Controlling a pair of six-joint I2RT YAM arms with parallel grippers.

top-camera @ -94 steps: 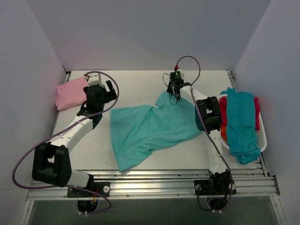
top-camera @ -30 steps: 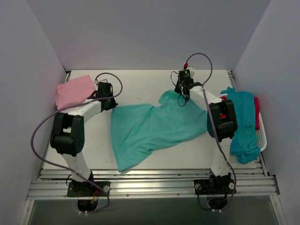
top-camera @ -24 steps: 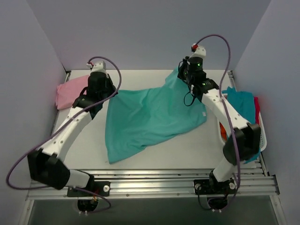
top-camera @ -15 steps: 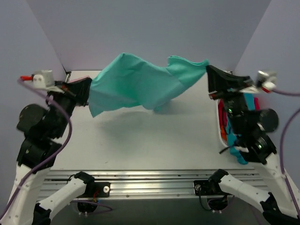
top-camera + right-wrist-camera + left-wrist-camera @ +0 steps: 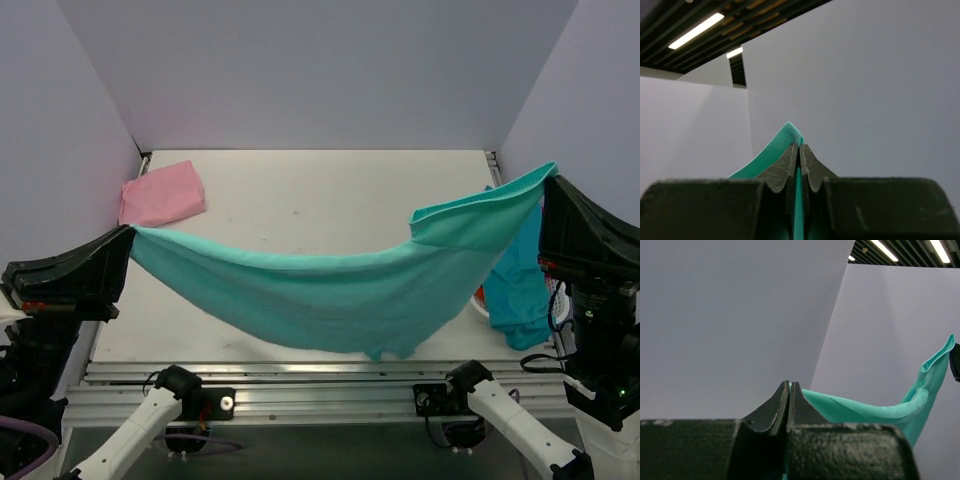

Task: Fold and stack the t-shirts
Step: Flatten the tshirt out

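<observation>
Mint-teal cotton filled the middle of the top view. We saw the mint-teal t-shirt (image 5: 330, 300) stretched in the air between our two arms, sagging in a long curve over the near half of the table (image 5: 300, 190). Our left gripper (image 5: 128, 233) was pinched tight on one corner at the left. Our right gripper (image 5: 548, 178) was pinched tight on the opposite corner, which sat higher, at the right. We could not tell whether the lowest fold touched the table's near edge. A pink t-shirt (image 5: 160, 195) lay folded flat at the far left corner of the table, well apart from the hanging one. A darker teal-blue t-shirt (image 5: 515, 290) lay draped at the right edge, partly hidden behind the raised cloth.

From the left wrist view, we looked along the left gripper (image 5: 789, 385). Its two dark fingers were pressed together with the shirt's edge caught between them. The mint-teal t-shirt (image 5: 865, 412) ran away to the right and rose to a peak against the pale wall.

From the right wrist view, the right gripper (image 5: 799, 146) was likewise closed. A thin strip of teal showed in the seam between its fingers, and the mint-teal t-shirt (image 5: 782, 140) poked up as a small peak just behind the tips.
</observation>
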